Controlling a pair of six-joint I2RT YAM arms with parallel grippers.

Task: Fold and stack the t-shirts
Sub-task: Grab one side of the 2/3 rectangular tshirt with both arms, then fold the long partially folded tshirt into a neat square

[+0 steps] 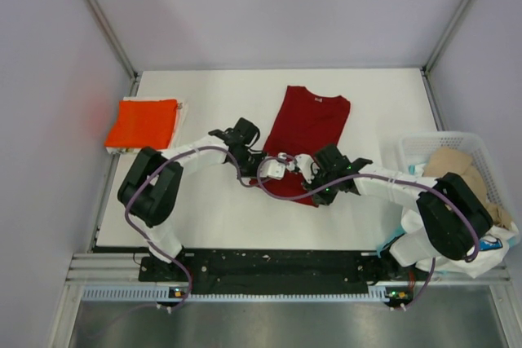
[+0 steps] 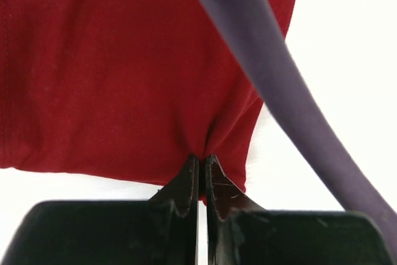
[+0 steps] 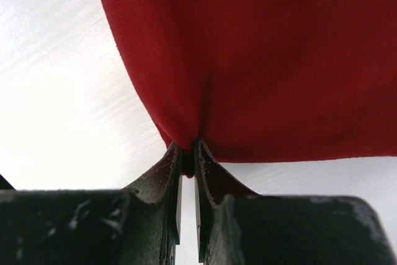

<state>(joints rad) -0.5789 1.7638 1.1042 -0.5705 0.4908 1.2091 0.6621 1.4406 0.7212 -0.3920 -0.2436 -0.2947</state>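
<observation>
The dark red t-shirt (image 1: 314, 120) lies lengthwise in the middle of the white table (image 1: 383, 103), collar at the far end. My left gripper (image 1: 263, 170) is shut on its near hem close to one corner; the pinched cloth (image 2: 124, 72) fills the left wrist view above the gripper (image 2: 201, 158). My right gripper (image 1: 314, 177) is shut on the same hem near the other corner, with the cloth (image 3: 279, 54) bunched above the gripper (image 3: 186, 148). A folded orange-red t-shirt (image 1: 143, 124) lies at the far left. A beige t-shirt (image 1: 453, 165) sits in the basket.
The white lattice basket (image 1: 424, 146) stands at the table's right edge, beside my right arm. A pale cloth edge (image 1: 181, 113) shows beside the orange-red shirt. Purple cables (image 1: 281, 193) loop over the shirt's near end; one (image 2: 291, 103) crosses the left wrist view.
</observation>
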